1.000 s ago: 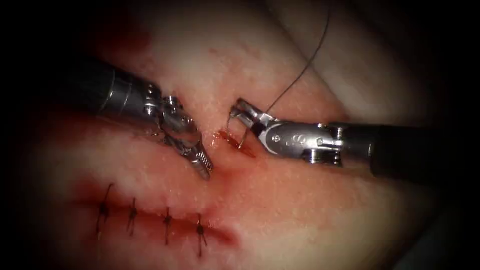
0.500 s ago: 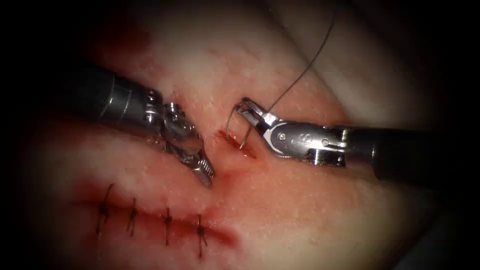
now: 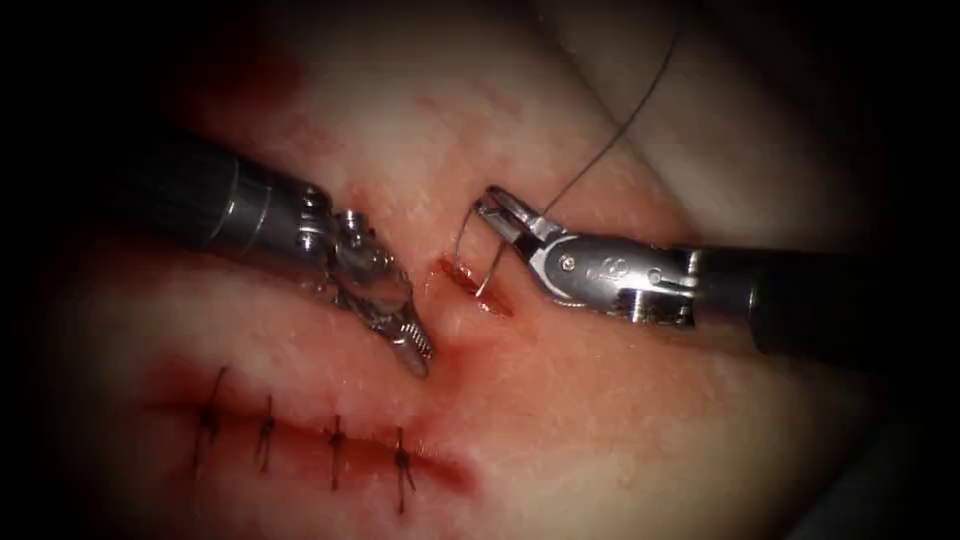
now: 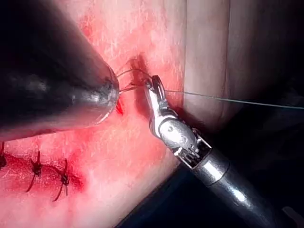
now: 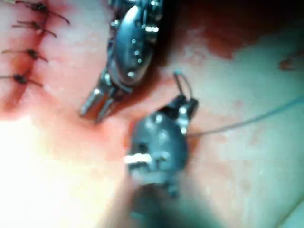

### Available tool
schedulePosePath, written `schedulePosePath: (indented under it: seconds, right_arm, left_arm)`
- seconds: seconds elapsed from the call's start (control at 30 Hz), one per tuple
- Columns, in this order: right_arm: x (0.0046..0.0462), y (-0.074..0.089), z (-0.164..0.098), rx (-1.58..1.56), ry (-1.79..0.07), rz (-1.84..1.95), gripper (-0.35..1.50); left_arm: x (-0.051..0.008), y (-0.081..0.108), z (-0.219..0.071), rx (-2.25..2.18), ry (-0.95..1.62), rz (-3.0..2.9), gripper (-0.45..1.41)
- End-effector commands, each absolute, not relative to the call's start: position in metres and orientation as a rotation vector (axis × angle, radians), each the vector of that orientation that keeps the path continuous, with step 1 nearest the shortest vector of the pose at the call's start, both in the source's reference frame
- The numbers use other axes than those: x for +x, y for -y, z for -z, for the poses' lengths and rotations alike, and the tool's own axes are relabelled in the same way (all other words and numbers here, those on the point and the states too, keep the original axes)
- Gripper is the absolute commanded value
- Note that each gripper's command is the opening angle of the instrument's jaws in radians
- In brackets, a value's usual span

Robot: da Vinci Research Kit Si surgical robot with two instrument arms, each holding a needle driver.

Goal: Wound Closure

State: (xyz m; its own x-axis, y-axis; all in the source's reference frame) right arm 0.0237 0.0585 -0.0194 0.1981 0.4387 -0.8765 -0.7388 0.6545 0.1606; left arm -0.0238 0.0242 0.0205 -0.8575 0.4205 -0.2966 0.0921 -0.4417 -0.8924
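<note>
Gripping needle [image 3: 468,252] near its thread end with my right tool [image 3: 500,212], tip at cut [image 3: 470,285]; left tool [image 3: 412,345] empty, slightly parted; weak grip could twist needle

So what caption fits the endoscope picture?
Right tool grips the curved needle beside the cut; left tool holds nothing.

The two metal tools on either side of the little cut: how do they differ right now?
The right tool grips the curved needle near its thread end; the left tool holds nothing. The right tool stands over the open cut from its right side, the thread trailing away behind it; the left tool's tip rests on the tissue left of the cut. Both are needle drivers on thin shafts.
</note>
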Motion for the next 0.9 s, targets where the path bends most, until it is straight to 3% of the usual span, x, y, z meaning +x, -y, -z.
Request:
schedulePosePath:
  seconds: [0.03,0.57,0.9]
  right_arm:
    - [0.0242,-0.0584,0.0189,-0.326,-1.093,-0.844,-0.35]
    - [0.0247,-0.0584,0.0191,-0.286,-1.127,-0.942,-0.35]
    - [0.0247,-0.0576,0.0169,-0.104,-1.169,-1.107,-0.35]
  left_arm:
    - [-0.0243,-0.0240,-0.0211,-0.731,1.534,-2.398,0.22]
    - [-0.0243,-0.0242,-0.0216,-0.735,1.530,-2.393,0.22]
    - [-0.0235,-0.0244,-0.0220,-0.741,1.528,-2.399,0.22]
